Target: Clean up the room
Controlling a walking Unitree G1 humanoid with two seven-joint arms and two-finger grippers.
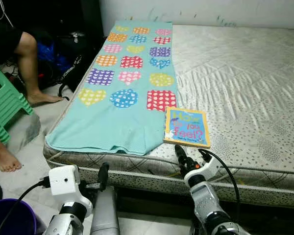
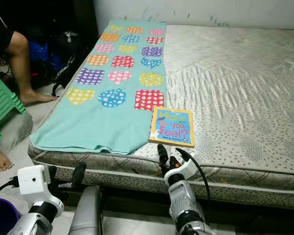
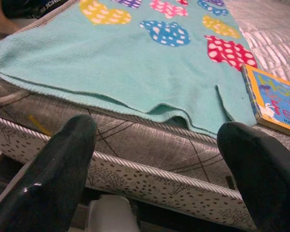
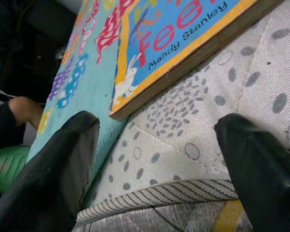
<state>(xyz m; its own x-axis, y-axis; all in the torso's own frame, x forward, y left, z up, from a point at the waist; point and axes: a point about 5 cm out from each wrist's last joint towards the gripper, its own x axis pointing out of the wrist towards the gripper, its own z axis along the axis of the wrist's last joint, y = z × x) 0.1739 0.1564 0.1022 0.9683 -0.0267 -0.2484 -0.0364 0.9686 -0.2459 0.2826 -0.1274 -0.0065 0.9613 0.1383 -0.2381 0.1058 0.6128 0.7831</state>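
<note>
A bare grey-white quilted mattress (image 1: 235,83) with a spotted, piped side fills the centre and right of the head views. Along its left part lies a turquoise fleece blanket (image 1: 112,122) printed with dotted hearts and rounds in yellow, blue, red, purple and pink; its near edge reaches the mattress's front edge and hangs over slightly. Just right of the blanket's near corner, in the lower middle of the frame, a flat yellow-bordered blue children's board book (image 1: 187,127) lies face up on the mattress, its left edge touching or just overlapping the blanket, its near edge close to the front edge of the mattress.

The right gripper (image 1: 188,157) is low at the mattress's front edge, directly below the book; its two black fingers (image 4: 48,179) are spread wide with nothing between them, and in the right wrist view the book's near corner sits just beyond the gap. The left gripper (image 3: 154,179) is raised at the lower left of the head views, in front of the mattress's side; its wrist view shows its fingers wide apart and empty, facing the blanket's overhanging edge.

At the left edge of the frame a person's bare legs and feet (image 1: 36,95) rest on the pale floor beside a green plastic stool (image 1: 5,105). A dark bag (image 1: 68,63) lies against the bed's left side in the upper left. A purple tub (image 1: 12,220) shows in the lower left corner.
</note>
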